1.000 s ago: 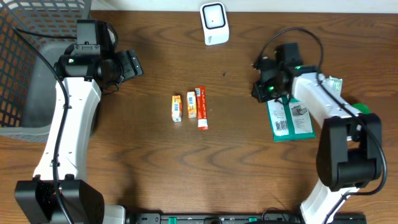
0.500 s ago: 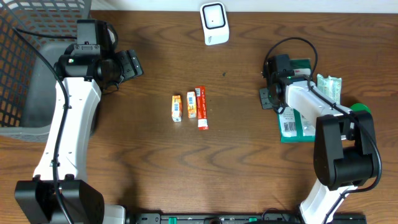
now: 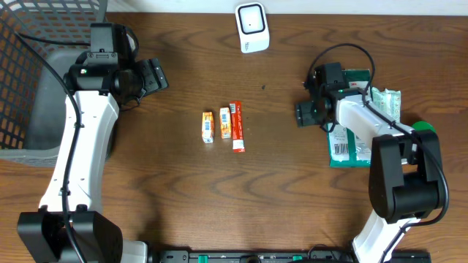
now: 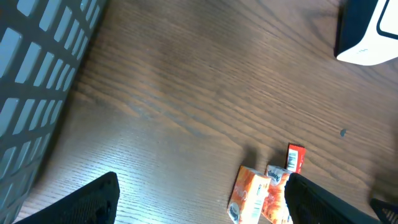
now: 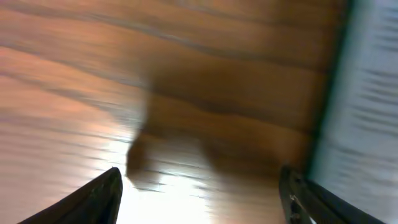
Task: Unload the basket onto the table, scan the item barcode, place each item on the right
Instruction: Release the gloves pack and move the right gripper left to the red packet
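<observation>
A flat green packet with a white barcode label lies on the table at the right. Its blurred edge shows in the right wrist view. My right gripper sits just left of it, open, with only bare wood between its fingers. The white scanner stands at the back centre and shows top right in the left wrist view. My left gripper hovers open at the back left, holding nothing.
Two orange packets and a red stick pack lie side by side mid-table. A grey wire basket stands at the left edge. Another pale green packet and a green object lie behind the right arm.
My right gripper carried the green packet a little to the right, laid it down, then opened and let it go. The left arm has not moved.
</observation>
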Robot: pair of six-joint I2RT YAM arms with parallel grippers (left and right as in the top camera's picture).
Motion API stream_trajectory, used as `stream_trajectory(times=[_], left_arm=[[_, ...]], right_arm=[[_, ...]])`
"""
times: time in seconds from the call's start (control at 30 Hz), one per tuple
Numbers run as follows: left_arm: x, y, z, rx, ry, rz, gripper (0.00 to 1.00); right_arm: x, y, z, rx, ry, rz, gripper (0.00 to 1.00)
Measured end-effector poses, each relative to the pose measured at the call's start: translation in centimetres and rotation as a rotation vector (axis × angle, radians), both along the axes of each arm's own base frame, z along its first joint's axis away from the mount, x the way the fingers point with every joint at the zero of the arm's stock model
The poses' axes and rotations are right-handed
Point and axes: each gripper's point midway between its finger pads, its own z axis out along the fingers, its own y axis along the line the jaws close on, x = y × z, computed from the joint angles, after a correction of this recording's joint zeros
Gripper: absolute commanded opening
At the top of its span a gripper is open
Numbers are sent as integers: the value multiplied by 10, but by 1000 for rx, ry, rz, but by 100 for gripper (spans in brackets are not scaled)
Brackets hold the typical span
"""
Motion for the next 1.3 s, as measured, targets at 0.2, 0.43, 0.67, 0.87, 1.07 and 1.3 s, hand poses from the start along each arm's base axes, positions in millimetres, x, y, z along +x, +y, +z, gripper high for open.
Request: stream_trajectory(times=[0.2,0.43,0.67,0.87,1.07,1.3], left_arm=[[0,0,0,0,0,0,86],[0,0,0,0,0,0,86],[0,0,0,0,0,0,86],[0,0,0,0,0,0,86],[0,0,0,0,0,0,86],[0,0,0,0,0,0,86]], right_arm=[[-2,66,17,289,-11,109,75],[-17,123,30,427,7,195,72],[-36,163,27,378,11,242,71],[-45,184,22,276,-36,257,72],[-50,197,19,193,-85,252,74],[-50,195,18,119,-124,234,76]])
